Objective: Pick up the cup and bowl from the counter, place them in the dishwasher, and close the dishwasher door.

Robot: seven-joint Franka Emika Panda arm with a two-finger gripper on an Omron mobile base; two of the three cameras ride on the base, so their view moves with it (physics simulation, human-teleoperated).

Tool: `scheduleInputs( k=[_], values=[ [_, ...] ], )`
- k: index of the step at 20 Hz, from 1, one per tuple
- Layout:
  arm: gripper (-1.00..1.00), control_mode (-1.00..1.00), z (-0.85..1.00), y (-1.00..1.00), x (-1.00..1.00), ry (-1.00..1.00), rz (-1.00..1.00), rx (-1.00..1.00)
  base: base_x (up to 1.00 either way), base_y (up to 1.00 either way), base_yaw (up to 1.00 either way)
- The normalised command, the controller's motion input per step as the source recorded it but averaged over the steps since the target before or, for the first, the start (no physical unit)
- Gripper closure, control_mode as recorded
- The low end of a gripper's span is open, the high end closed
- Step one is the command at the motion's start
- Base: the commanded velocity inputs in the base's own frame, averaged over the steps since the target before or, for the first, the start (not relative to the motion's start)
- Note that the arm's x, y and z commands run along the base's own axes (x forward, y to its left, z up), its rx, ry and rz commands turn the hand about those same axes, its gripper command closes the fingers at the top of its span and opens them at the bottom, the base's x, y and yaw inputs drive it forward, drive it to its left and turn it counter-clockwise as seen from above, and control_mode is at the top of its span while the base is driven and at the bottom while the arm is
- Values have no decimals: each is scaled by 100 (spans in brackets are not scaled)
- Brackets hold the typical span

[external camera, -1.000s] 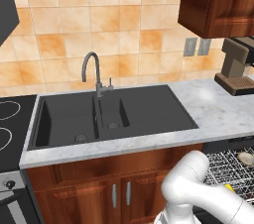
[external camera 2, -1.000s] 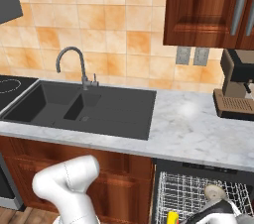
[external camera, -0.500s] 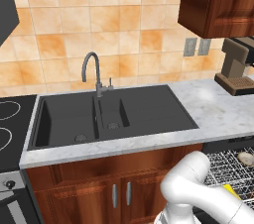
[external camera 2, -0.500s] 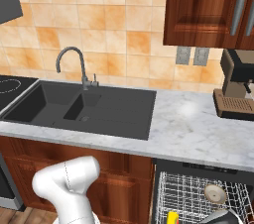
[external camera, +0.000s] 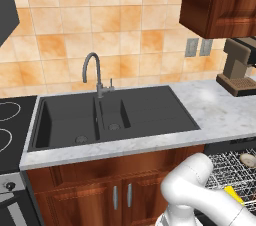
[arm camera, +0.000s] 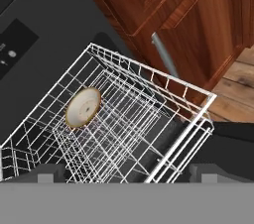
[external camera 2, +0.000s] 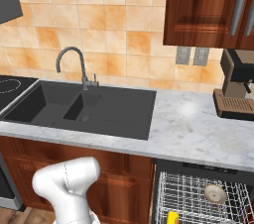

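1. The dishwasher (external camera 2: 198, 196) stands open just right of the sink (external camera 2: 94, 106), below the counter (external camera 2: 198, 129); its wire rack (arm camera: 124, 124) is drawn out toward the arm; the reddish cabinets (arm camera: 163, 15) flank it.
2. The gripper (arm camera: 126, 171) hangs over the near part of the rack with its jaws spread wide and nothing between them; the two dark finger tips (arm camera: 49, 173) stand well apart at the near rim of the rack.
3. The bowl (arm camera: 83, 107) rests on edge inside the rack, its round face turned toward the hand camera; it lies ahead of the jaws and toward the left finger tip in the hand view, apart from both tips; in the right base view the bowl (external camera 2: 216, 193) sits in the rack's right part.
4. The cup (external camera 2: 172, 217) shows as a yellow piece low in the rack, left of the bowl in the right base view; its orientation cannot be told.
5. The dishwasher door, judged to be the dark surface beneath the rack, lies folded down below the jaws; its long axis would run across the opening; the handle is not made out; the closing move seems the remaining step, and the drawn-out rack stands between hand and door.
6. Count: one bowl; one cup; one rack; one arm with one gripper; one sink with two basins; one faucet (external camera 2: 74, 64); one coffee machine (external camera 2: 238, 86) on the counter, well right of the sink.
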Motion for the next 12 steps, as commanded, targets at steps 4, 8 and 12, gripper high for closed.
scheduleInputs(
  k=[4, 8, 12],
  values=[
    [-100, -100, 0, 0, -23, -3, 0, 0, 0, 0, 0],
    [-100, -100, 0, 0, -24, -3, 0, 0, 0, 0, 0],
    [-100, -100, 0, 0, -28, -4, 0, 0, 0, 0, 0]
  ],
)
